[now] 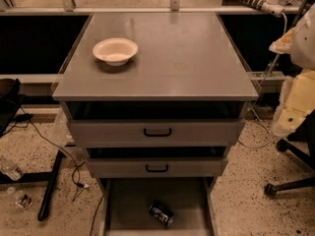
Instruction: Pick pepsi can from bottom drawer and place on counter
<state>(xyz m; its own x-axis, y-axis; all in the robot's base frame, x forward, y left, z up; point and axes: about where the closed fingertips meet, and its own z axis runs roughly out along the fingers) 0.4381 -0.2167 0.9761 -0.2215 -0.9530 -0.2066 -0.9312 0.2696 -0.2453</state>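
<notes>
The pepsi can (161, 214) lies on its side on the floor of the bottom drawer (128, 205), which is pulled open at the bottom of the view. The can is dark blue with silvery ends, a little right of the drawer's middle. The counter (172, 58) is the wide grey top of the cabinet above it. My arm and gripper (294, 104) show as pale cream parts at the right edge, beside the cabinet well above counter height, well away from the can.
A white bowl (115, 50) sits on the counter's left rear part. The two upper drawers (157, 132) (157, 168) with black handles stand slightly out above the bottom drawer. A chair base (290, 183) is on the floor at right. Cables and a plastic bottle (10, 170) lie at left.
</notes>
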